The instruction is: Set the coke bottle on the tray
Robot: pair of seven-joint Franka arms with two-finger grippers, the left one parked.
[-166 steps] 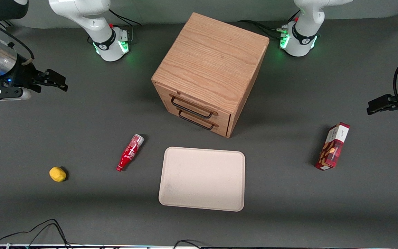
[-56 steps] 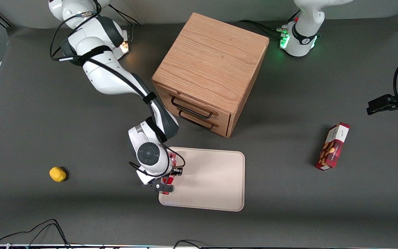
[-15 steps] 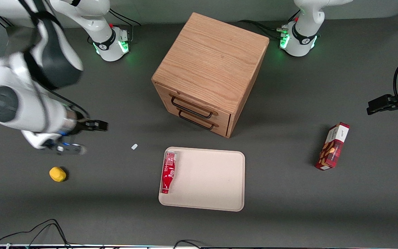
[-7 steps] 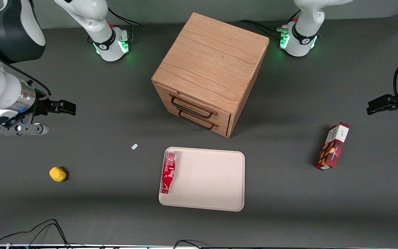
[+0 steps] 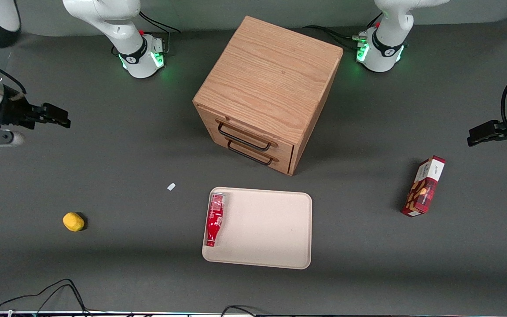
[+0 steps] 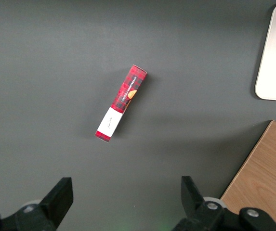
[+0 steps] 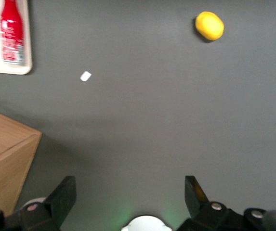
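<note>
On the table (image 5: 104, 273) the biggest thing was the cabinet (image 5: 267, 90), and nearer the camera sat the tray (image 5: 266, 229). The snack box (image 5: 424, 186) lay toward the parked arm's end. The gripper (image 5: 57, 119) hung at the working arm's end, jaws spread wide, holding nothing. The bottle (image 5: 214, 219) lay flat in the tray, along its edge. Then a lemon (image 5: 73, 221) and a tiny white scrap (image 5: 171, 186).

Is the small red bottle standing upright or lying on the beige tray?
Lying: the small red bottle rests lengthwise along the beige tray's edge. The open gripper is far away, empty.
</note>
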